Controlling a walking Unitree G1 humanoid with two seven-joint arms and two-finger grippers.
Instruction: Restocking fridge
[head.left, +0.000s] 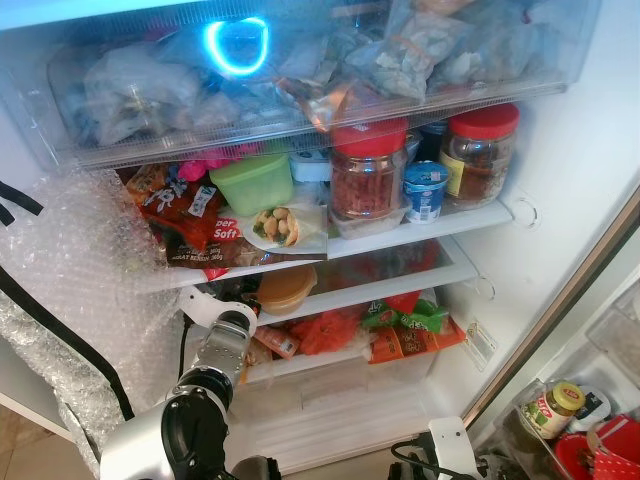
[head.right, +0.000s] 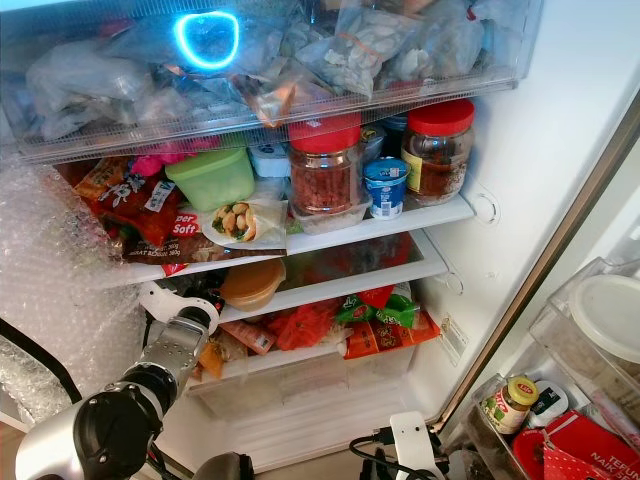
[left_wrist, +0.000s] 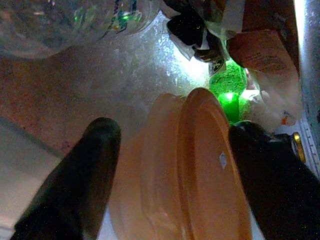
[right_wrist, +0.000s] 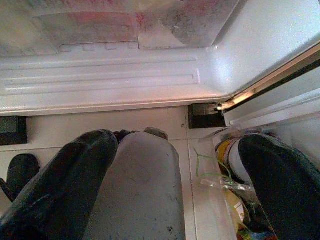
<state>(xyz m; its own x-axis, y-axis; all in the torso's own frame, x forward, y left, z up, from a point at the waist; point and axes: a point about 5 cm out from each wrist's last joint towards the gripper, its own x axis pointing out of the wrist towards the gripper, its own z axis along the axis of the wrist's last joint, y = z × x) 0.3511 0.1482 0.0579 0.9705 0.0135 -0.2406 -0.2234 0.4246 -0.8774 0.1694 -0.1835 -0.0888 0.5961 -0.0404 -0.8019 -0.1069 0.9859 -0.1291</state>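
Note:
An orange lidded container (head.left: 286, 289) rests at the left end of the fridge's middle glass shelf (head.left: 410, 268). My left arm reaches up into the fridge, and my left gripper (left_wrist: 172, 135) has one black finger on each side of the container (left_wrist: 200, 165), closed against its sides. Behind it in the left wrist view lie a green packet (left_wrist: 227, 82) and clear bottles. My right gripper (right_wrist: 175, 145) hangs low by the fridge's base, open, with floor tiles and a grey part of my own body between its fingers.
The shelf above holds two red-lidded jars (head.left: 368, 170), a green tub (head.left: 250, 180), a yogurt cup (head.left: 425, 190) and snack packets. Red and green packets (head.left: 400, 330) fill the lower shelf. Bubble wrap (head.left: 70, 280) covers the left side. Door bins (head.left: 555, 405) with jars stand at the right.

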